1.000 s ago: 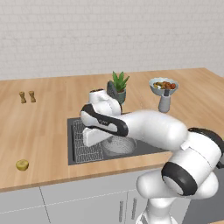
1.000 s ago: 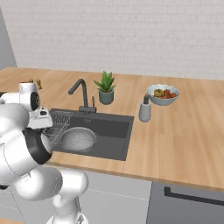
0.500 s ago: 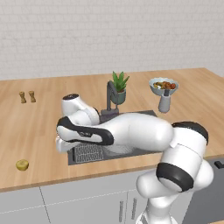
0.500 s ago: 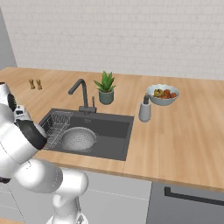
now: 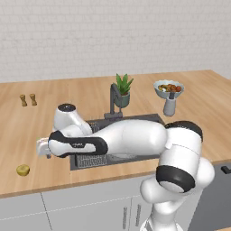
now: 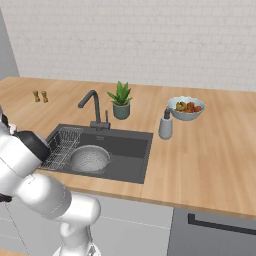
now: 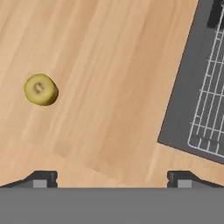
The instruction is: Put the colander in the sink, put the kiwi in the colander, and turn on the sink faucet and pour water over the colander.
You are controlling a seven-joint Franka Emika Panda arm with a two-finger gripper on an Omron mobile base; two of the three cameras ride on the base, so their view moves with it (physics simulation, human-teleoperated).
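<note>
Leftmost on the wooden countertop (image 5: 27, 135), the kiwi (image 5: 23, 170) is seen lying by itself near the front edge, touched by nothing. Just to its right and a little further back, the gripper (image 5: 43, 149) is held above the bare wood, between the kiwi and the left edge of the sink (image 5: 135, 120). In the hand view the two fingertips (image 7: 42, 178) are set wide apart with nothing between them; the kiwi (image 7: 40, 89) is placed up and to the left of them, and a corner of the sink (image 7: 183, 109) with its wire grid rack (image 7: 210, 118) is shown at the right. Further right, in the right base view, the colander (image 6: 90, 158) is seen resting upright inside the sink (image 6: 130, 145), beside the wire grid rack (image 6: 62, 145). Behind the basin the sink faucet (image 6: 93, 108) is mounted, with a potted plant (image 6: 120, 100) just beside it. A soap dispenser (image 6: 165, 125) and a white bowl of fruit (image 6: 185, 107) are found to the right. Two brown shakers (image 5: 28, 99) are stood well back at the far left.
</note>
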